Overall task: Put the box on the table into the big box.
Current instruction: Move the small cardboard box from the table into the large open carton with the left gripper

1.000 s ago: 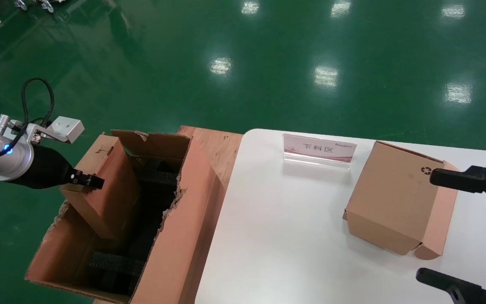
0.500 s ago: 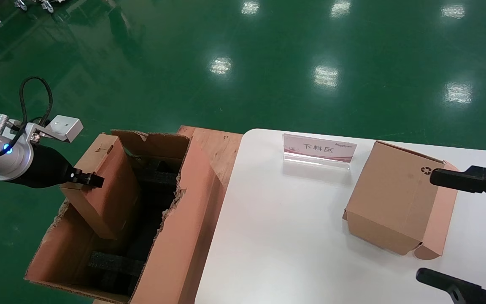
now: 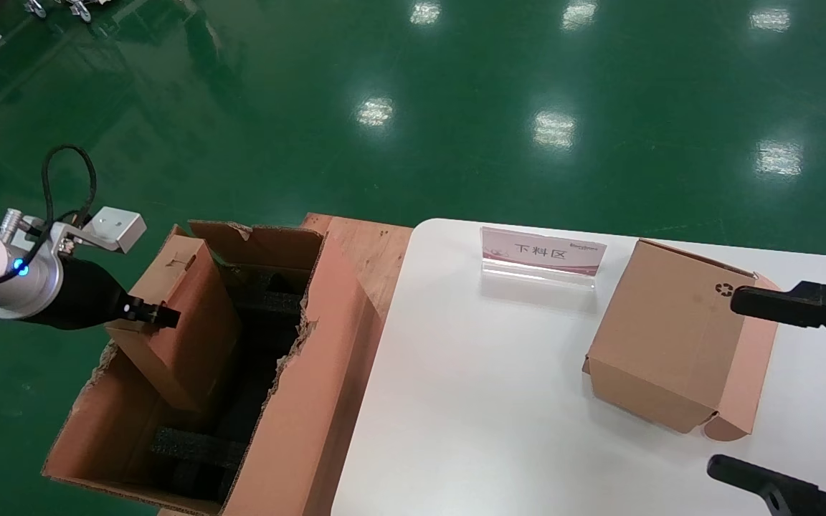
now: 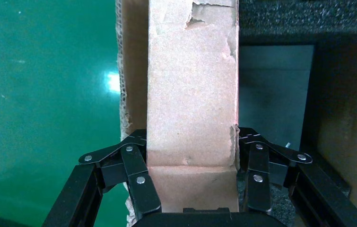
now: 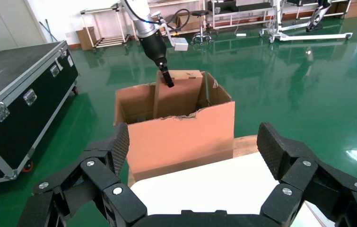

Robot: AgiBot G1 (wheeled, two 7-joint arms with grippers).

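Box [image 3: 180,315] is clamped by its broad faces in your L gripper [image 3: 158,313], standing on edge w/ its long axis tilted, lower end already down inside the big box [image 3: 298,401] by the outer wall, above the black foam [image 3: 194,444]. Release looks like your next move; box should drop straight in. R gripper [image 5: 193,156] is parked wide open over the table [image 3: 485,401], holding nothing.

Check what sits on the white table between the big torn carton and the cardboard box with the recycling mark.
Head view: bare white table between torn brown carton and recycling-marked cardboard box; the acrylic sign stands farther back.
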